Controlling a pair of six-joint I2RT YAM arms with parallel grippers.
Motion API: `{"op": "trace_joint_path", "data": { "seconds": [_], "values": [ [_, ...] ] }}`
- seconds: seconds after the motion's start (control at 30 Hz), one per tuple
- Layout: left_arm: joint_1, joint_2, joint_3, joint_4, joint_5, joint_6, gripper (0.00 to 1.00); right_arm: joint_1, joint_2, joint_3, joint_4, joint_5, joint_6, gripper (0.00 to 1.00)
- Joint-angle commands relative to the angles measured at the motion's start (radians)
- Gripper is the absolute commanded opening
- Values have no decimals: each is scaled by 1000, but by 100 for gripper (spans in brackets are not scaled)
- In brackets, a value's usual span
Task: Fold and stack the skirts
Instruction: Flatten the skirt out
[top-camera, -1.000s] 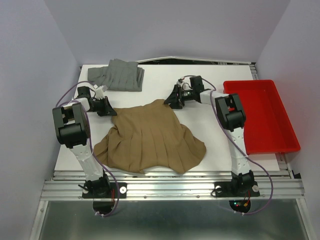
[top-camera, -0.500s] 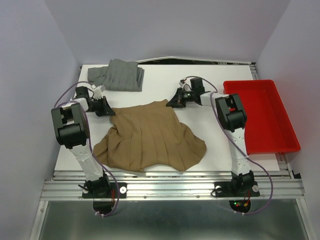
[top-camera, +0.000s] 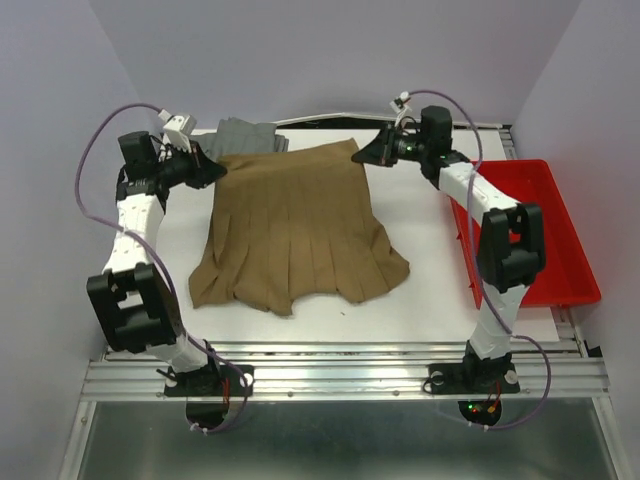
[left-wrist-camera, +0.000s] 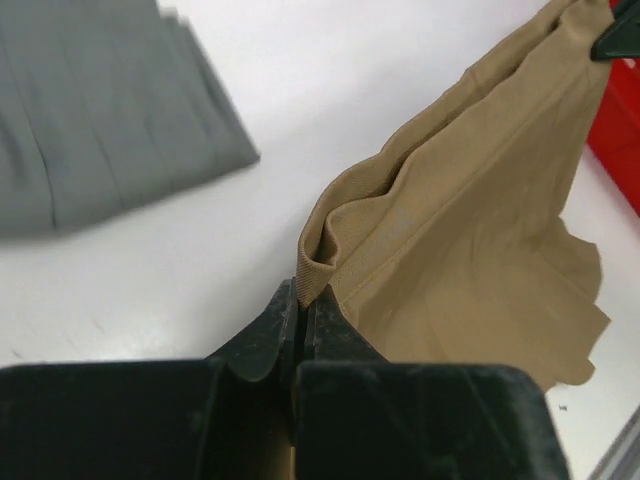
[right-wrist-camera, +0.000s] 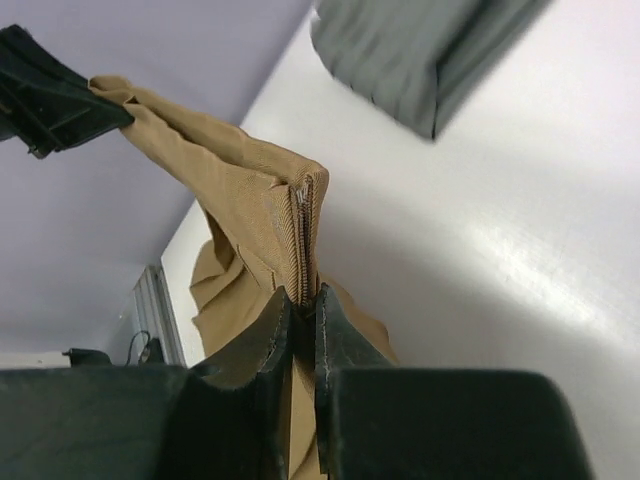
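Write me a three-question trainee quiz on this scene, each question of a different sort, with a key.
1. Fill the gap: the mid-grey pleated cloth skirt lies toward the ___ edge of the white table, away from the arm bases.
2. Pick one: the left gripper is shut on A) the mid-grey skirt; B) a far corner of the tan-brown pleated cloth skirt; C) nothing.
3. True or false: the right gripper stands open, clear of the tan-brown skirt.

Key: 1 far; 2 B; 3 false, as it is shut on the skirt's other far corner.
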Motion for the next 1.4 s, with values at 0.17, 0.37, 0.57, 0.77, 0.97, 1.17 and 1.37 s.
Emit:
{"op": "trace_joint_path", "data": {
  "seconds": [0.17, 0.37, 0.57, 0.77, 0.97, 1.17, 1.37],
  "values": [
    [-31, -249, 139, 310, 7, -89, 0, -108, -266, 187, 22, 100, -187, 1],
    [-65, -359, 113, 362, 8, -86, 0, -108, -389, 187, 14, 157, -222, 1],
    [-77, -511, -7, 391, -1, -83, 0, -108, -536, 84, -36, 169, -300, 1],
    [-77, -671, -59, 374, 11, -130, 0, -108, -678, 60, -159, 179, -308, 1],
    [-77, -824, -102, 305, 34, -138, 0, -108, -827, 2, -242, 183, -301, 1],
    [-76, -837, -151, 285, -13, -170, 0, -108, -814, 0, -287, 214, -313, 1],
    [-79, -693, -134, 307, -29, -215, 0, -108, -728, -6, -247, 252, -319, 1]
  ]
}}
